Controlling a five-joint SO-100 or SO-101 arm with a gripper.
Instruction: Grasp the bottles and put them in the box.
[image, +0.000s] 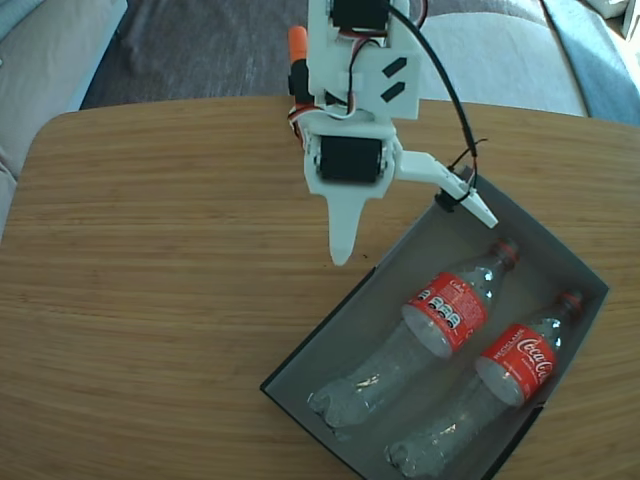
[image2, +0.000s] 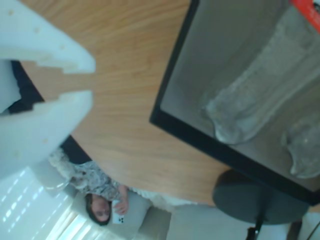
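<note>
Red-capped bottles (image: 440, 320) inside box (image: 320, 350), apparently just beside spread, empty pincer (image: 415, 235).

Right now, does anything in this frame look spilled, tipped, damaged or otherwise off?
Nothing stands out. Both bottles lie side by side inside the box, caps pointing the same way, no liquid on the table. The end effector hangs empty above the table beside the box.

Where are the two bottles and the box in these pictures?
Upper bottle (image: 447, 312): fixed view, on its red label.
Lower bottle (image: 519, 362): fixed view, on its red label.
Box (image: 300, 362): fixed view, on its left wall.
</note>
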